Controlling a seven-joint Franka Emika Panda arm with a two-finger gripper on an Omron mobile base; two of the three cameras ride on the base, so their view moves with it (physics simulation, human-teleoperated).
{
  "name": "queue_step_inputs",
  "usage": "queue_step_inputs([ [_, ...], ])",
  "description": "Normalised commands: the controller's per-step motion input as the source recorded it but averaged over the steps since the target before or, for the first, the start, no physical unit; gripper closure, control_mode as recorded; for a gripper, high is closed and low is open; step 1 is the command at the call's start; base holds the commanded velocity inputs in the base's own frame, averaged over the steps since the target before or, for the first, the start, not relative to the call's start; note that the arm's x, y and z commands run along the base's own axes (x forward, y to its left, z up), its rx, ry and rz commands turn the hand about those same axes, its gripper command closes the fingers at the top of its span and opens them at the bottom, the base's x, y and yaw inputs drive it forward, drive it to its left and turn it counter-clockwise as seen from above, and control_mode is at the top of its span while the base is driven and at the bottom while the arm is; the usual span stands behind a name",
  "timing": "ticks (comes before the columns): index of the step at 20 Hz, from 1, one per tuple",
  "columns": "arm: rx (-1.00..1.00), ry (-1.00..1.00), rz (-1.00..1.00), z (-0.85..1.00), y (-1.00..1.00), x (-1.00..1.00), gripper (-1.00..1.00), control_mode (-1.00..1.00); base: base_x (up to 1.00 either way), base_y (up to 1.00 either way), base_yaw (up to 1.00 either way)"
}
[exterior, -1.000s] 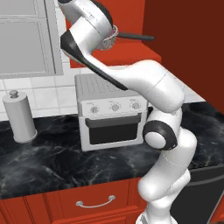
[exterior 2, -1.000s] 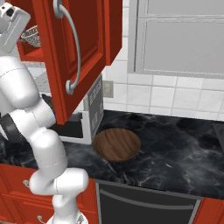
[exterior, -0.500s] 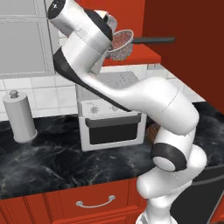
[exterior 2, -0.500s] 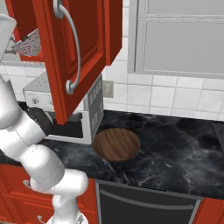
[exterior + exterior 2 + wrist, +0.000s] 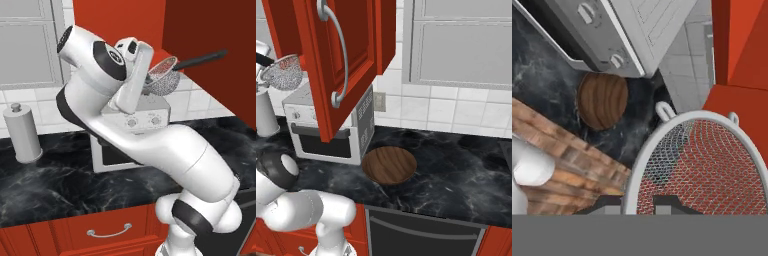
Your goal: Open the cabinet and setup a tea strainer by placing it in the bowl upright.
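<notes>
My gripper (image 5: 150, 80) is shut on the tea strainer (image 5: 164, 81), a silver mesh basket whose dark handle sticks out to the right. It hangs in the air above the toaster oven, in front of the open red cabinet (image 5: 120, 20). The strainer (image 5: 283, 75) also shows at the far left, beside the swung-out cabinet door (image 5: 358, 45) with its silver bar handle (image 5: 338, 55). The brown wooden bowl (image 5: 389, 165) sits empty on the black counter, right of the oven. In the hand view the mesh (image 5: 702, 165) looms close, with the bowl (image 5: 603, 100) well below it.
A silver toaster oven (image 5: 326, 125) stands on the dark marble counter (image 5: 456, 175) under the open door. A grey canister (image 5: 22, 132) stands at the left. Grey wall cabinets (image 5: 466, 40) hang to the right, and a red drawer (image 5: 107, 230) lies below the counter.
The arm has drawn the strainer out of the cabinet and lowered it toward the oven. The arm itself has swung nearer the left base camera.
</notes>
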Motion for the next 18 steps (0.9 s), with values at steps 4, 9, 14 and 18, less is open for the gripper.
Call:
queue_step_inputs([
  [4, 0.28, -0.06, -0.40, 0.00, -0.54, -0.68, 1.00, -1.00, 0.00, 0.00, 0.00],
  [9, 0.42, -0.17, -0.19, -0.07, -0.06, -0.33, 1.00, -1.00, 0.00, 0.00, 0.00],
  [14, 0.29, -0.29, 0.00, -0.35, -0.32, 0.00, 1.00, -1.00, 0.00, 0.00, 0.00],
  [18, 0.16, -0.24, 0.00, -0.60, -0.29, -0.18, 1.00, -1.00, 0.00, 0.00, 0.00],
])
